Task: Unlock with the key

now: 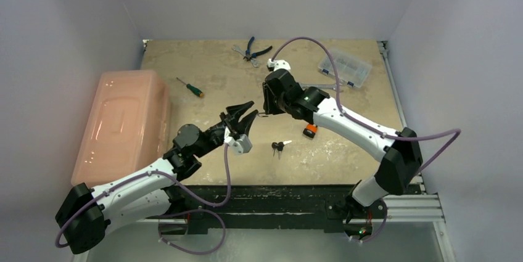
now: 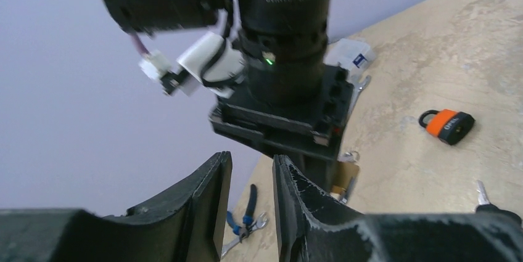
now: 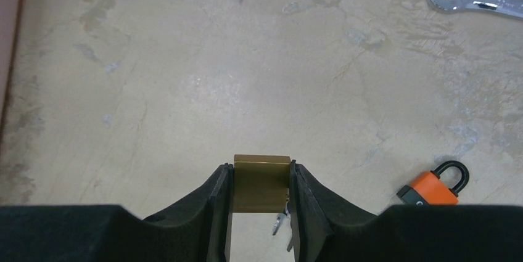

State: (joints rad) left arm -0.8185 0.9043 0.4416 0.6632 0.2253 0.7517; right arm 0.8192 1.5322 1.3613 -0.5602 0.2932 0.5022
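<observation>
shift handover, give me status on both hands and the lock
Right hand shut on brass square padlock. Left hand open, empty, pointed at it. Black-headed keys loose on beige table, orange padlock nearby.

Gold padlock (image 3: 261, 182); orange, black-shackled padlock (image 3: 430, 189)

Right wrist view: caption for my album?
The right gripper clamps a brass padlock; an orange padlock lies on the table.

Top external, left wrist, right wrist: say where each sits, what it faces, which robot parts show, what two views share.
Top external: above and behind the robot, looking down on the table; both arms show.
Left wrist: on the left arm, facing the right arm's wrist; left gripper shows.
Right wrist: on the right arm, looking down; right gripper clamps a brass padlock.
Shared: both wrist views show the orange padlock.
</observation>
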